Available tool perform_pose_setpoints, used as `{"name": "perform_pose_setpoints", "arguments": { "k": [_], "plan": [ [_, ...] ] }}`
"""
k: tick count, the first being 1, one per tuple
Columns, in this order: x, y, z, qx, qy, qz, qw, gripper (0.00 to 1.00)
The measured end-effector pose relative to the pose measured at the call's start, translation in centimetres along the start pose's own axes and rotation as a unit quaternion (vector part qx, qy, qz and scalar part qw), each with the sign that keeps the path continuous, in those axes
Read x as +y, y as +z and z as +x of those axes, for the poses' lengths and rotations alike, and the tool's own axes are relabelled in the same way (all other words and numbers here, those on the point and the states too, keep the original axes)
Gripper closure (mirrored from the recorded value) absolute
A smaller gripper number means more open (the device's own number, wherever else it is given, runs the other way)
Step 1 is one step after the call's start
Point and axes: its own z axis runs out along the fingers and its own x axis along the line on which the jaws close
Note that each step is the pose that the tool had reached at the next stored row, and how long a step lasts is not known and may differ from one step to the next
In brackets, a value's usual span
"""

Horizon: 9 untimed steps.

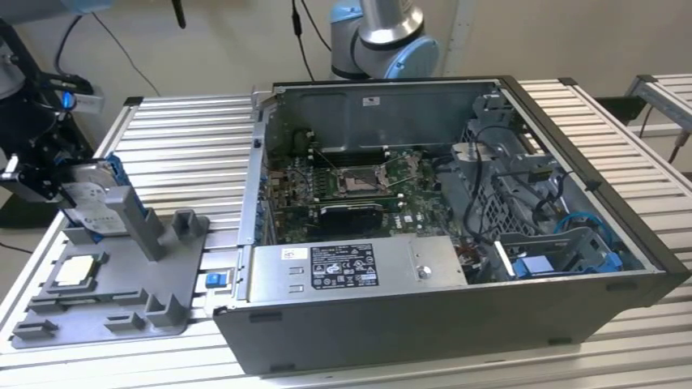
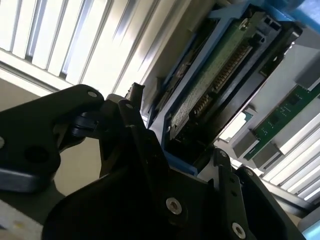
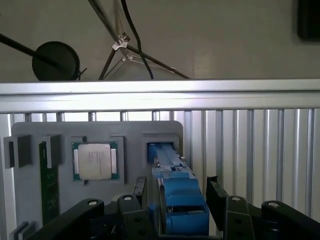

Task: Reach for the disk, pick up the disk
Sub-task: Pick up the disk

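The disk (image 1: 96, 207) stands on edge in a slot at the back of the grey fixture (image 1: 119, 304), on the exterior view's left; its blue frame (image 3: 177, 200) and its green circuit side (image 2: 215, 75) face my wrist cameras. My gripper (image 1: 65, 180) has come down over it. In both wrist views one black finger (image 3: 141, 192) stands on each side of the disk, the gripper (image 3: 177, 187) straddling it. A thin gap shows beside one finger (image 2: 135, 97), so the gripper (image 2: 177, 127) is open. The disk still sits in its slot.
A square silver chip (image 3: 95, 161) and a green memory stick (image 3: 48, 185) lie in the fixture next to the disk. An open computer case (image 1: 433, 227) fills the middle of the slatted metal table (image 1: 173, 138). A small blue part (image 1: 214, 279) sits between fixture and case.
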Motion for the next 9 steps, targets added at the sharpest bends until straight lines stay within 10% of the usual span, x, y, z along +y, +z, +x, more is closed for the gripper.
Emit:
{"name": "perform_pose_setpoints", "arguments": {
  "k": [7, 8, 9],
  "plan": [
    [0.00, 0.17, 0.01, -0.0004, 0.000, -0.0010, 1.0000, 0.00],
    [-0.01, 0.17, 0.01, -0.0004, 0.000, -0.0010, 1.0000, 1.00],
    [0.00, 0.17, 0.01, -0.0004, 0.000, -0.0010, 1.0000, 1.00]
  ]
}}
